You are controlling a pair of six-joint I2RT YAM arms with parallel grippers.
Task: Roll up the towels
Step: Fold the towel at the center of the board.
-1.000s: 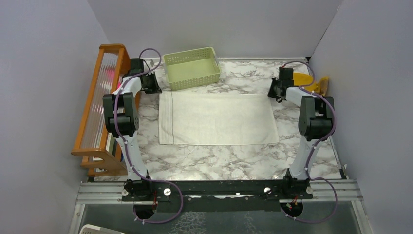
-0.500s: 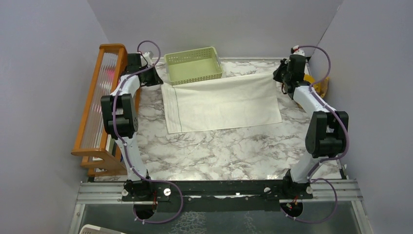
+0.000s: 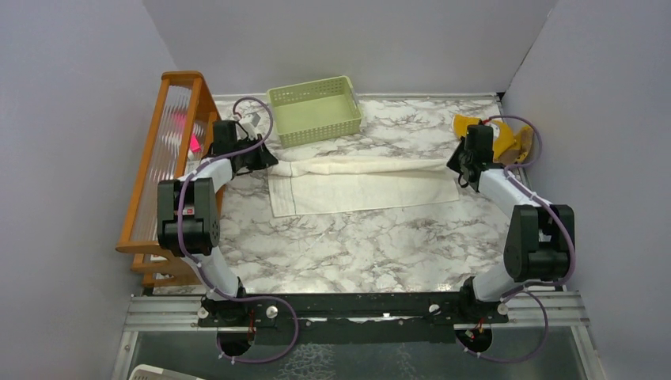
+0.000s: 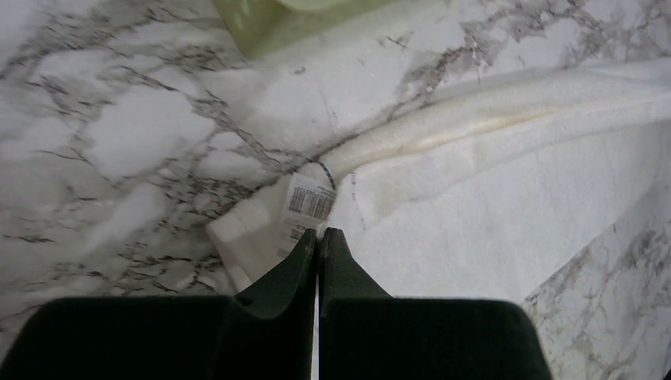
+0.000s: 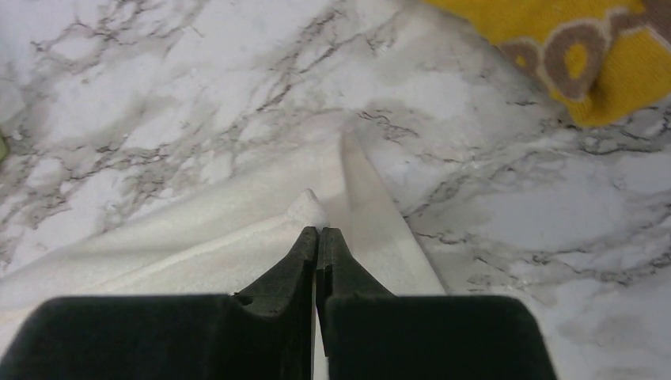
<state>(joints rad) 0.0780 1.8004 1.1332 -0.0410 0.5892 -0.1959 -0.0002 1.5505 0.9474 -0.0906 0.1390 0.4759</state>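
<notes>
Cream-white cloth towel (image 3: 364,194) lies spread across the far half of the white, grey-veined marble tabletop (image 3: 356,253), its far long edge doubled over toward the near side in a soft ridge running from one arm to the other. An orange wooden rack with ribbed clear panels (image 3: 154,182) stands along the left edge. A pale green slotted plastic basket (image 3: 320,129) sits just beyond the towel's left part. A crumpled mustard-yellow cloth towel with brown patterning (image 3: 497,133) lies in the far right corner, apart from the cream one.

The left gripper (image 4: 319,233) has its fingers pressed together at the folded left corner beside a small white barcode label (image 4: 307,204) – a thin pale sliver between them looks like pinched cloth. The right gripper (image 5: 318,231) is likewise clamped on the right corner
</notes>
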